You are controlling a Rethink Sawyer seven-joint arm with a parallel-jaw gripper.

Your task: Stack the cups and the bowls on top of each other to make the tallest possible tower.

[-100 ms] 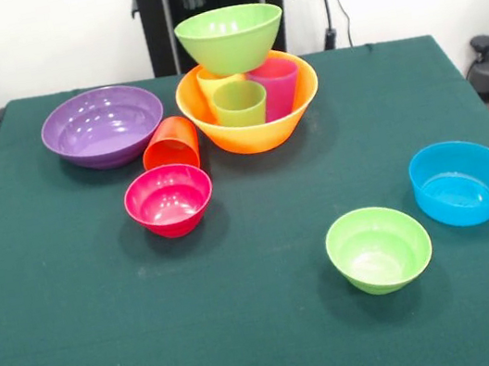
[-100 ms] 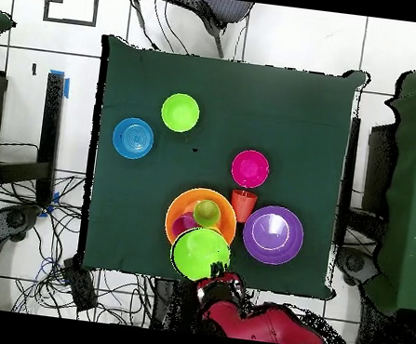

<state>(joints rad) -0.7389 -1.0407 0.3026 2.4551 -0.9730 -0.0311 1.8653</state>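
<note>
**Front view: tower begun, top bowl perched on cup rims**

Front view showed the tower standing at the far middle of the tabletop: the large orange bowl held three upright tumblers, yellow, light green and magenta, with the large light-green bowl resting across the rear rims. The orange-red cup lay tilted between the purple bowl and the orange one, just behind the pink-red bowl. The small green bowl and blue bowl sat well apart on the near right.

The risk, as I judged it, lay in that top bowl: it sat on unequal cup rims and looked off-centre, so any nudge or added weight could tip it and scatter the cups. The leaning orange-red cup could also roll if a neighbouring bowl were touched.

Overhead, the red arm appeared at the table's edge with its claw just beside the green bowl's rim; whether it was parted or closed, I could not tell. From the front only dark hardware showed at the top edge. The overhead view hid the tumblers' heights, which the front view made plain.
</note>
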